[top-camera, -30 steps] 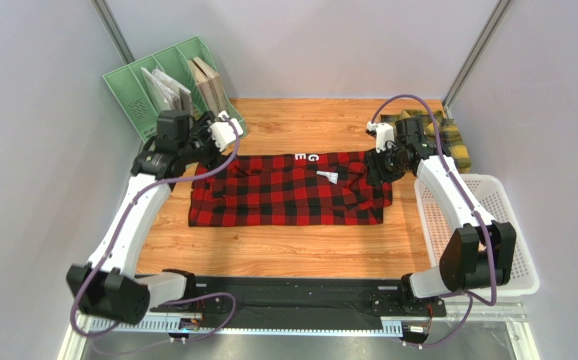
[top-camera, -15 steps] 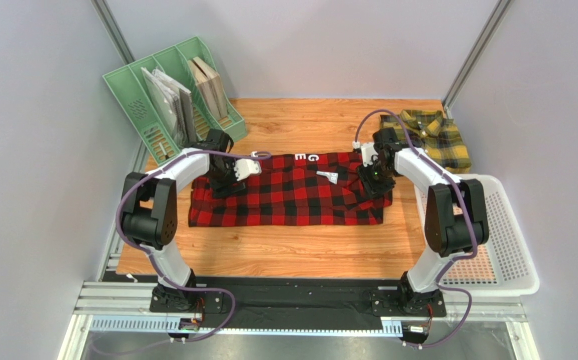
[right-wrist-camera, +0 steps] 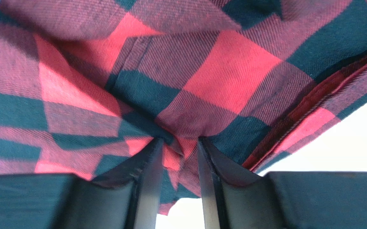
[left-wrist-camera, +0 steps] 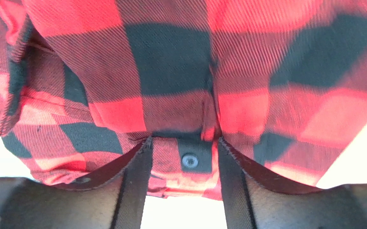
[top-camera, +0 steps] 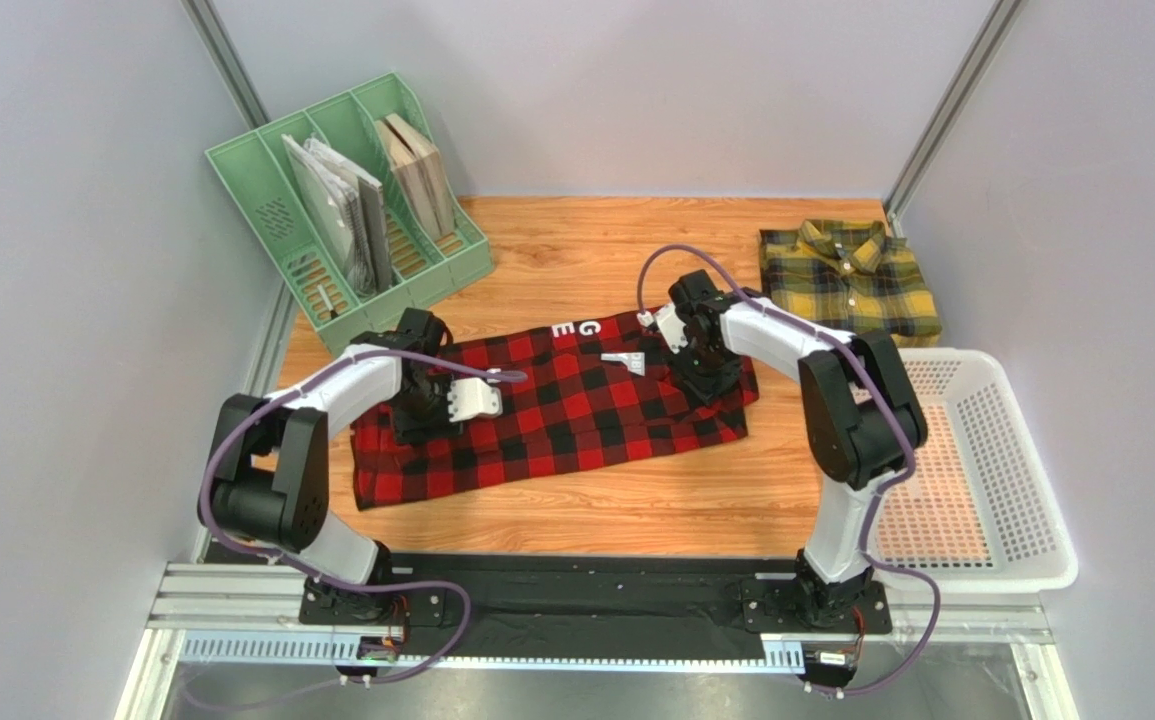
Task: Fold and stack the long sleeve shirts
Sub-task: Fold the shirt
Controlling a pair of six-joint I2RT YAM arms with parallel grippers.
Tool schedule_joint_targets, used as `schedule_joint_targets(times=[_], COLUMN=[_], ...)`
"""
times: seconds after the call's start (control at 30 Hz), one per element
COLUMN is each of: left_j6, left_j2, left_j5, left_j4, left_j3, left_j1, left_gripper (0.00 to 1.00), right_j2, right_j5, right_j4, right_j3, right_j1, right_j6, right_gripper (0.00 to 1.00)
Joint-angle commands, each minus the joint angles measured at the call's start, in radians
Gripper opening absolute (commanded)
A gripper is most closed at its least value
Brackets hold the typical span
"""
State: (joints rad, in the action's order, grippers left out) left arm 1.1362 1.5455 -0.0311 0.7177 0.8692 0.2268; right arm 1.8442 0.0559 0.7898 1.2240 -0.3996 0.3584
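Note:
The red-and-black check shirt (top-camera: 568,413) lies partly folded across the middle of the table, skewed, with white letters at its far edge. My left gripper (top-camera: 429,402) is half open over its left part; the left wrist view shows the cloth (left-wrist-camera: 171,71) and a button placket between the fingers (left-wrist-camera: 135,186). My right gripper (top-camera: 703,360) is partly open on its right part; the right wrist view shows a bunched fold (right-wrist-camera: 180,157) between the fingers (right-wrist-camera: 149,186). The yellow-and-dark-green check shirt (top-camera: 846,281) lies folded at the far right.
A green file rack (top-camera: 350,188) with books stands at the far left. A white perforated basket (top-camera: 989,465) sits at the right edge. Grey walls close in the table on three sides.
Both arms have pulled the red shirt toward the near-left; it now lies skewed. Both grippers have come nearer, and the right arm no longer covers the yellow shirt.

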Motion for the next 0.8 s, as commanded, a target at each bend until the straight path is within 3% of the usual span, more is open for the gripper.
schedule_joint_targets(times=[0.0, 0.1, 0.3, 0.5, 0.63, 0.67, 0.77], left_j6=[-0.053, -0.114, -0.165, -0.263, -0.315, -0.325, -0.355], left_j2=[-0.112, -0.166, -0.174, -0.079, -0.035, -0.004, 0.072], left_j5=[-0.133, -0.2, -0.247, -0.215, -0.132, -0.112, -0.07], left_j4=[0.221, 0.25, 0.218, 0.175, 0.111, 0.106, 0.121], left_j3=[0.02, 0.048, 0.076, 0.114, 0.106, 0.106, 0.109], left_j1=[-0.004, -0.006, -0.004, 0.052, 0.173, 0.19, 0.239], left_gripper=[0.63, 0.69, 0.7, 0.58, 0.52, 0.44, 0.33], right_j2=[0.119, 0.215, 0.403, 0.333, 0.253, 0.212, 0.132], right_j5=[0.157, 0.228, 0.349, 0.303, 0.219, 0.202, 0.134], right_j4=[-0.11, -0.197, -0.386, -0.557, -0.492, -0.468, -0.38], right_j3=[0.121, 0.225, 0.498, 0.589, 0.618, 0.618, 0.599], right_j1=[0.007, 0.011, 0.045, 0.048, 0.048, 0.048, 0.051], right_j6=[0.114, 0.203, 0.287, 0.22, 0.149, 0.113, 0.065], right_gripper=[0.34, 0.32, 0.28, 0.33, 0.37, 0.38, 0.4])
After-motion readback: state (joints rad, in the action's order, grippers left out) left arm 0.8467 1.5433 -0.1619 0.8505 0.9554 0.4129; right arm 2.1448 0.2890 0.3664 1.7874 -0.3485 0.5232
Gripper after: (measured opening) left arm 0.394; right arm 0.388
